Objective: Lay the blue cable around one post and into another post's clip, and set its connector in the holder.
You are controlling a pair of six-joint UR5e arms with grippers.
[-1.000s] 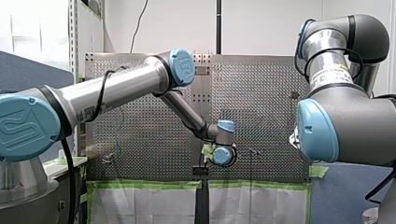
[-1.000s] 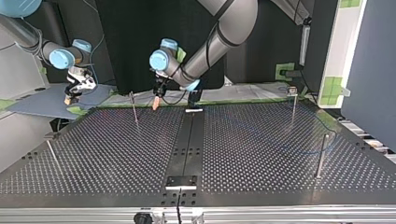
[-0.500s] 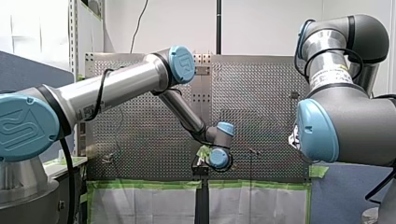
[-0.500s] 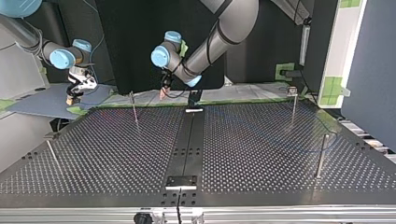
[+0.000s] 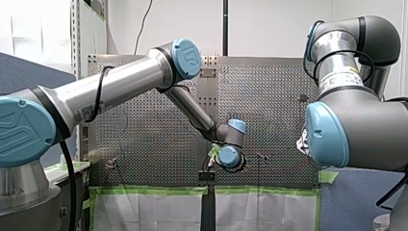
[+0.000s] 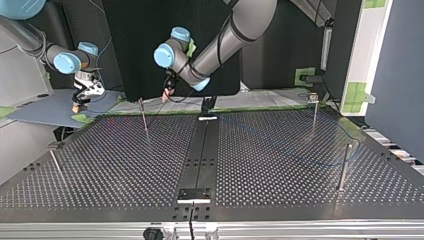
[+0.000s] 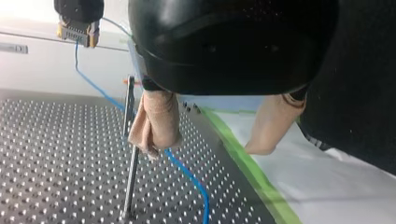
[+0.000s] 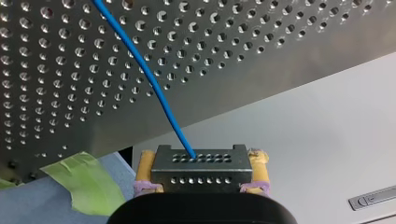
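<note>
In the right wrist view my right gripper (image 8: 203, 163) is shut on the dark metal connector (image 8: 201, 173), held between yellow pads. The blue cable (image 8: 148, 79) runs from it over the perforated table. In the top view that gripper (image 6: 77, 106) hangs off the table's far left corner. My left gripper (image 6: 166, 94) hovers above the far edge, beside a thin post (image 6: 144, 116). In the left wrist view it (image 7: 203, 150) is open and its beige pads (image 7: 156, 122) hold nothing. The post (image 7: 130, 154) stands just beside one pad, with the cable (image 7: 189, 175) passing under the gripper.
More thin posts stand at the top view's far right (image 6: 314, 112), near right (image 6: 344, 167) and near left (image 6: 55, 167). A black plate (image 6: 194, 194) sits at the near middle of the table (image 6: 275, 180). Green tape (image 7: 254, 177) marks the table's far edge.
My left gripper has risen from the table's far edge and swung toward the top view's left, nearer the post. My right arm has stayed still, holding the connector.
</note>
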